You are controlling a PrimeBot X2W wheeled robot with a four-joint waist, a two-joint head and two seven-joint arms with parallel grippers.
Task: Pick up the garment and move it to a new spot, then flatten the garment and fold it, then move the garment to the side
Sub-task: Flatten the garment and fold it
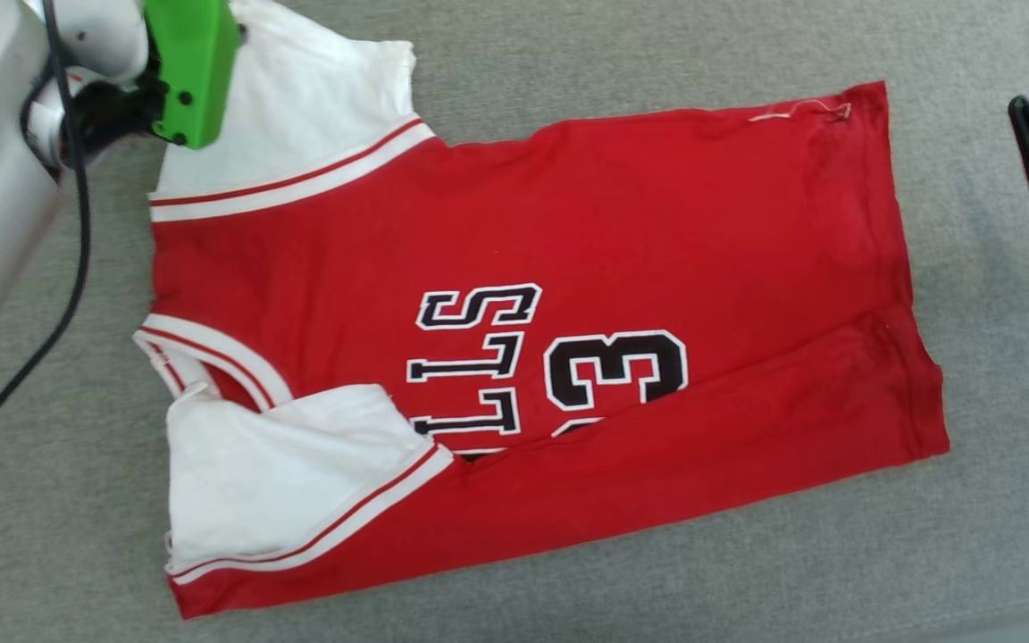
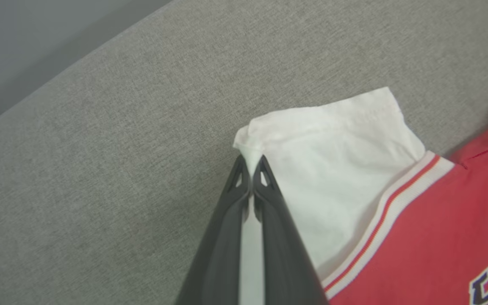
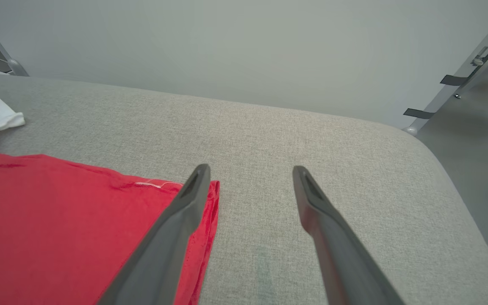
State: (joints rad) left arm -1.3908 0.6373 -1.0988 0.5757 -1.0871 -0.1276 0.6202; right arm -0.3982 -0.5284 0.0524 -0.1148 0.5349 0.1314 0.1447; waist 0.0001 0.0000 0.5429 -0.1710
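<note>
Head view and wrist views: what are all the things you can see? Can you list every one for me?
garment: one, red with white sleeves and black letters, lying on the grey surface, near side folded over.
grey fabric surface: one, grey, under the garment.
metal frame: one, grey, on the floor at the right wrist view's right edge.
black cable: one, black, hanging beside the left arm.
green cover: one, green, on the left wrist.
left tool: one, dark, shut on the garment's white sleeve corner.
right tool: one, dark, open, by the garment's hem corner.

left pincer pinched, right pincer spread
</note>
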